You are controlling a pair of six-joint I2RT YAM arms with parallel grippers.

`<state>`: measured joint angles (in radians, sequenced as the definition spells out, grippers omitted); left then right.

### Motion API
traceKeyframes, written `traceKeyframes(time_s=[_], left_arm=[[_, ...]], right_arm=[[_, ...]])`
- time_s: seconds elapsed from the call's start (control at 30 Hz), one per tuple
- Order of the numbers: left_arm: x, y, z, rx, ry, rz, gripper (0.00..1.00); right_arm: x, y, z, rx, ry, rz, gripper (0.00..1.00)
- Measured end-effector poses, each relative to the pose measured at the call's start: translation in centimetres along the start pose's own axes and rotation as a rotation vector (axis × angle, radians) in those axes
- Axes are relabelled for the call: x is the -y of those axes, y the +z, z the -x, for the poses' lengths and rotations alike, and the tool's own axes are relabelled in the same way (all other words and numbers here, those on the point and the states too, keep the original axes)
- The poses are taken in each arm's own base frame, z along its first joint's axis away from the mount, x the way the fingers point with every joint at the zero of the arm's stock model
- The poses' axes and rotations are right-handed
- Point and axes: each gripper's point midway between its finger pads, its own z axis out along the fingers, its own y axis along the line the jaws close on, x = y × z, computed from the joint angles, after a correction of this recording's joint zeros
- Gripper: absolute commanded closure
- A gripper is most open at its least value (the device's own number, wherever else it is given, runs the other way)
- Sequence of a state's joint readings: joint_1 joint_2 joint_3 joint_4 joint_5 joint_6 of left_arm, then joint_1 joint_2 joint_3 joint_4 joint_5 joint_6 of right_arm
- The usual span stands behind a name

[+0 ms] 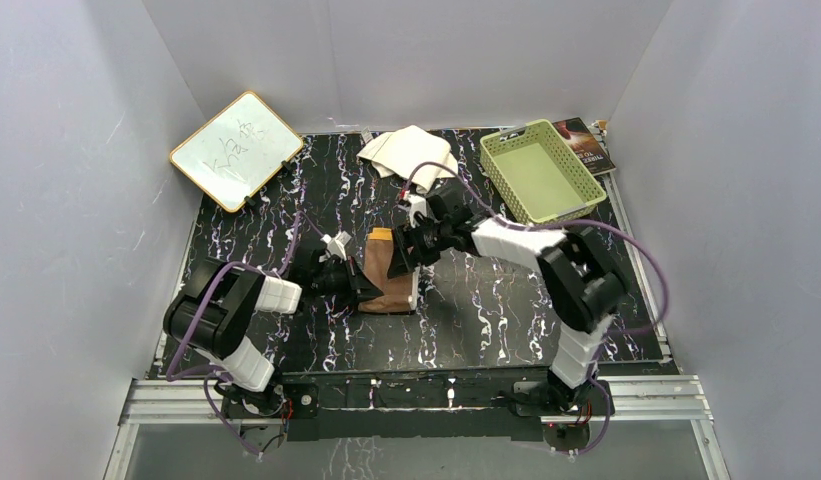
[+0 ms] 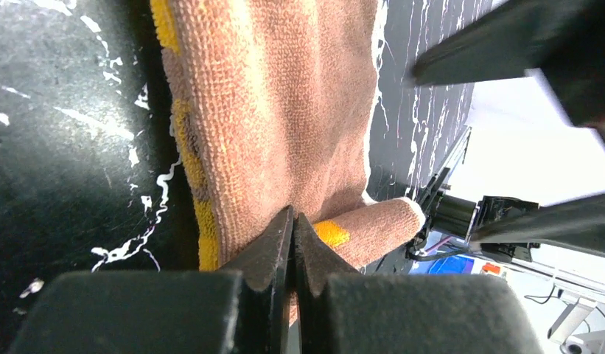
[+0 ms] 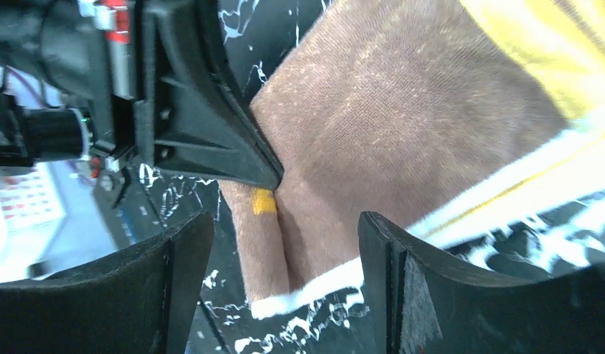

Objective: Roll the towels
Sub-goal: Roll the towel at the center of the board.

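The orange-yellow towel (image 1: 394,283) lies brown back up in the middle of the table, its near-left edge folded into a small roll (image 2: 380,225). My left gripper (image 2: 293,221) is shut, pinching that rolled edge beside an orange patch; from above it (image 1: 364,288) sits at the towel's left side. My right gripper (image 3: 284,273) stands open over the towel's white-trimmed edge (image 3: 314,291), with its fingers (image 3: 174,284) on either side of the roll and not touching it. The cream-white towel (image 1: 407,152) lies crumpled at the back.
A green basket (image 1: 539,170) stands at the back right with a dark book (image 1: 586,145) behind it. A whiteboard (image 1: 236,150) leans at the back left. White walls enclose the marbled black table (image 1: 486,310).
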<state>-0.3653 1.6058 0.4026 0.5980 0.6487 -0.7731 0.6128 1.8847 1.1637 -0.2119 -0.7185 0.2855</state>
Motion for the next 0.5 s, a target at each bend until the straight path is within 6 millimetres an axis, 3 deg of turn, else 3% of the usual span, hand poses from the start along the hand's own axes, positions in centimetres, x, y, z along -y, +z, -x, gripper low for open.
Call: traceKeyframes(time_s=[0.07, 0.13, 0.27, 0.3, 0.33, 0.4, 0.5], left_arm=[[0.0, 0.1, 0.0, -0.005, 0.007, 0.002, 1.0], [0.0, 0.2, 0.0, -0.008, 0.013, 0.001, 1.0], [0.0, 0.4, -0.1, -0.016, 0.014, -0.004, 1.0], [0.0, 0.5, -0.1, -0.017, 0.015, -0.005, 1.0], [0.0, 0.5, -0.1, -0.018, 0.017, -0.007, 1.0], [0.1, 0.6, -0.1, -0.022, 0.018, -0.013, 1.0], [0.1, 0.6, -0.1, -0.025, 0.019, -0.017, 1.0]], right_arm=[[-0.5, -1.8, 1.3, 0.085, -0.126, -0.09, 0.32], [-2.5, -3.2, 2.0, 0.159, -0.269, -0.122, 0.33], [-6.0, -4.3, 1.7, 0.235, -0.479, -0.065, 0.27], [-6.1, -4.1, 1.1, 0.236, -0.503, -0.048, 0.11], [-5.7, -3.8, 0.4, 0.235, -0.521, -0.033, 0.03], [-4.5, -3.0, -2.0, 0.213, -0.533, -0.011, 0.02], [-2.1, -2.0, -7.4, 0.152, -0.545, 0.008, 0.02]])
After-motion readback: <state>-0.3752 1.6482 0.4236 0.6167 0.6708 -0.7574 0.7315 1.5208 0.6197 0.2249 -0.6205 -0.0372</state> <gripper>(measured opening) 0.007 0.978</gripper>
